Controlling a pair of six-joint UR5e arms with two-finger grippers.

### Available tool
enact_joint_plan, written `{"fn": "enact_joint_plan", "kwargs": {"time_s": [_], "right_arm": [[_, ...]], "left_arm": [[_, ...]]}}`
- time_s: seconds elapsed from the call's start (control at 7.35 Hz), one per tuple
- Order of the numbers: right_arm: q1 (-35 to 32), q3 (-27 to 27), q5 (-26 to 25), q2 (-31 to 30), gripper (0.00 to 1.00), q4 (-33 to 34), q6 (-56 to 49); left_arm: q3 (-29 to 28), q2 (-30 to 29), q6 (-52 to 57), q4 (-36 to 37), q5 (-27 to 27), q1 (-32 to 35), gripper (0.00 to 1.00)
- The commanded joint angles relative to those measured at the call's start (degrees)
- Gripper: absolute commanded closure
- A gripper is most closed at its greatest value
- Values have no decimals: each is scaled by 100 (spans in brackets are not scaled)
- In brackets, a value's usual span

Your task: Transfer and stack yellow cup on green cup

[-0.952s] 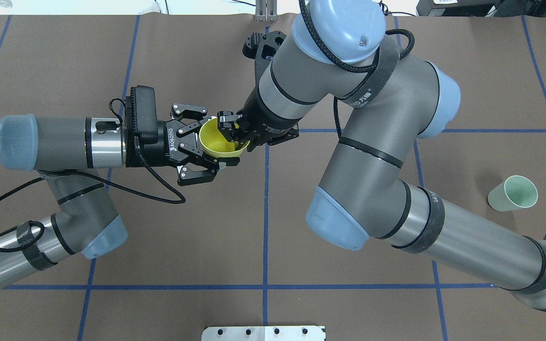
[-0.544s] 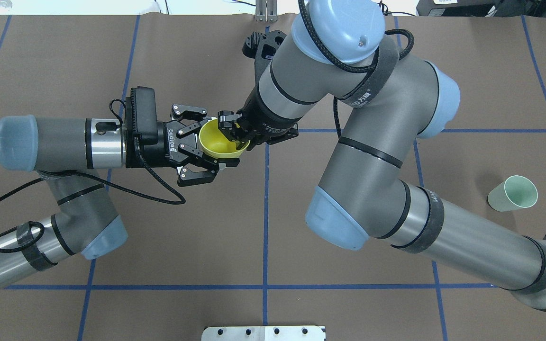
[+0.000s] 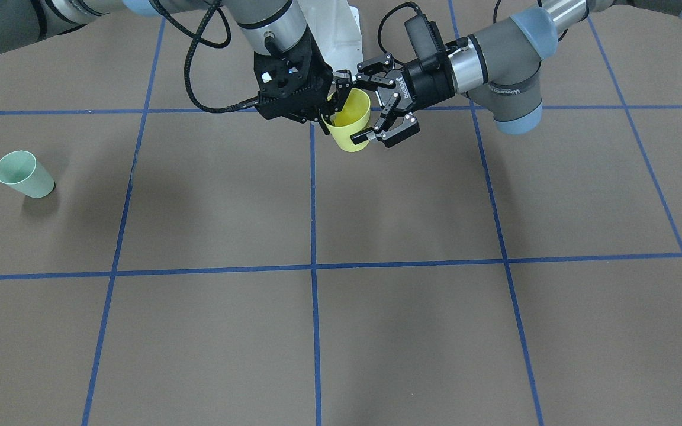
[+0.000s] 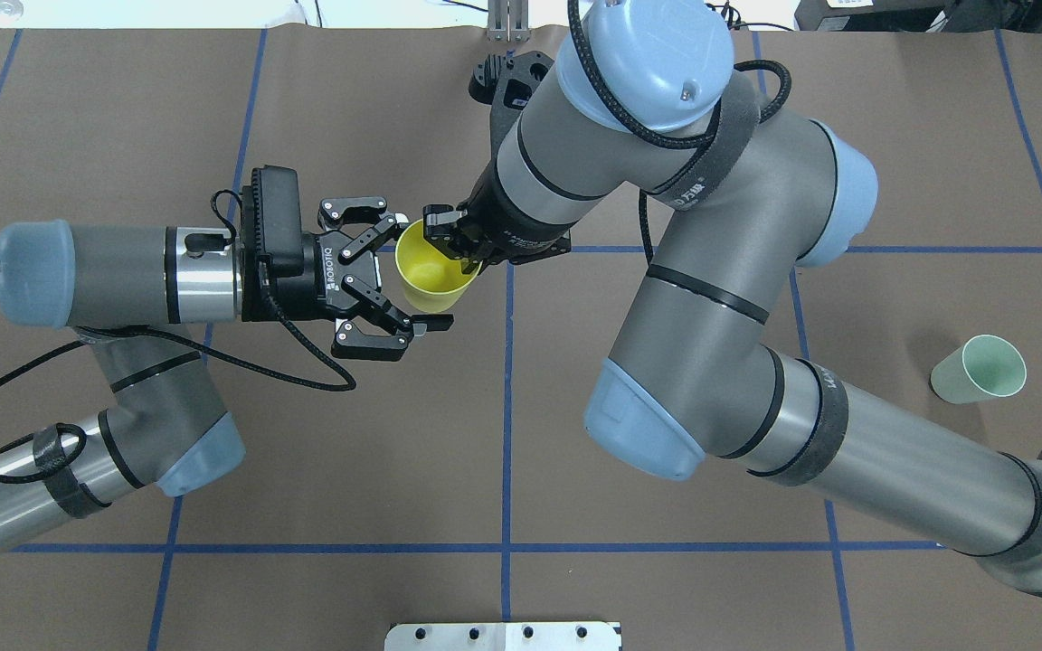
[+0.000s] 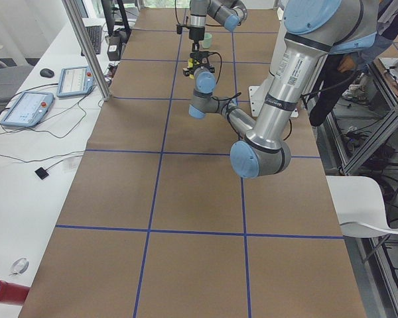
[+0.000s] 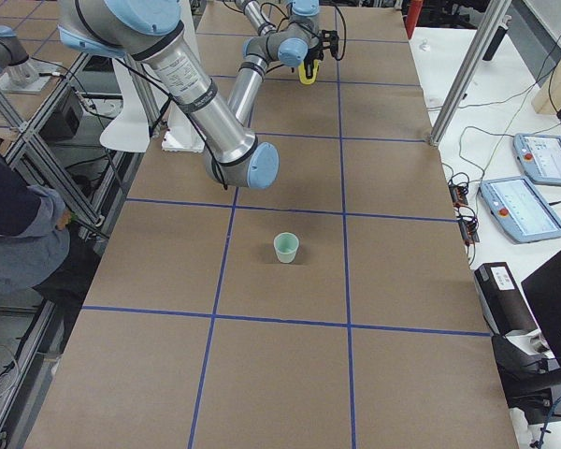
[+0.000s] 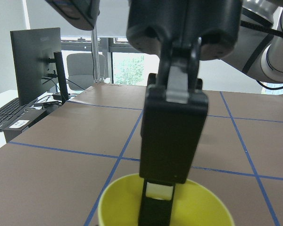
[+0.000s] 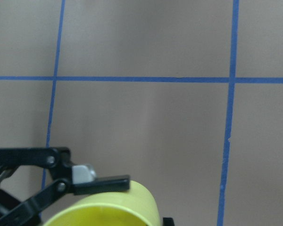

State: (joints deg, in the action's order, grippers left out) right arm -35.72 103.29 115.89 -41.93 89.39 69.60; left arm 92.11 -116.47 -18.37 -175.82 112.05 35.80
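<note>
Yellow cup (image 4: 431,276), upper centre overhead, hung pinched at rim by right gripper (image 4: 459,258); left gripper (image 4: 412,269) spread around it.

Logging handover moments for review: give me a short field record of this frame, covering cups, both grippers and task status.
yellow cup: upright, pinched at its rim by the right gripper
right gripper: shut, one finger inside the cup
left gripper: open, fingers either side of the yellow cup
green cup: upright on the table, robot's right side
stacking: not yet done
</note>
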Motion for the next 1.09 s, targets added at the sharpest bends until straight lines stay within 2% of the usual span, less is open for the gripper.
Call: {"fn": "enact_joint_plan", "kwargs": {"time_s": [0.0, 0.27, 0.54, 0.82, 0.95], "right_arm": [[-5, 50, -31, -34, 100, -1, 0], [-66, 85, -40, -139, 100, -1, 0], [-635, 95, -22, -524, 100, -1, -17], [-1355, 51, 13, -1051, 100, -1, -611], [-1611, 33, 13, -1263, 100, 8, -893]], "left_arm": [[-114, 2, 0, 4, 1, -11, 1], [-158, 11, 0, 4, -8, -11, 1], [-228, 63, 17, 13, -498, -11, 1], [-377, 72, -18, 74, -675, -3, 1], [-474, 133, -35, 179, -1094, -2, 1]]}}
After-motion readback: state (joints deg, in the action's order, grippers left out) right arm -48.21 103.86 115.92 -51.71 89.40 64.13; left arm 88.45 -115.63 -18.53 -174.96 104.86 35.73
